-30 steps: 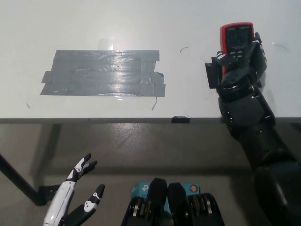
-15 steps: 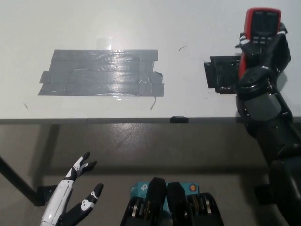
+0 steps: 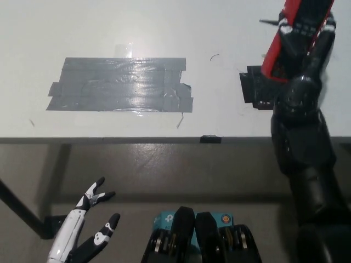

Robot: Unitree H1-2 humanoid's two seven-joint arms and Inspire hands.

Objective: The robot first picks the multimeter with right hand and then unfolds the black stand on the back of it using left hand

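1. The red-cased, dark-faced handheld multimeter (image 3: 299, 30) is at the upper right of the head view, lifted off the white table top (image 3: 164, 27) and tilted, its upper end cut off by the picture's edge.
2. The black right hand (image 3: 305, 43) is wrapped around the multimeter's body, fingers closed on its sides; the black right arm (image 3: 304, 148) rises to it from the bottom right.
3. The white left hand (image 3: 82, 233) rests low at the lower left, below the table's edge and well apart from the meter, fingers spread and holding nothing.
4. Also on the table: a broad patch of grey tape strips (image 3: 120, 85) left of centre, and a small black rectangular patch (image 3: 256, 87) just beneath the raised meter.
5. Handling, as a judgement: the meter is likely a stiff, fairly light plastic body with a rubbery red shell that gives good friction; the display face is its fragile part.
6. Hold, as a judgement: the sides are the proper place to hold it, leaving the back free. The black stand is not visible here; it probably hinges stiffly and wants a fingertip under its free edge.
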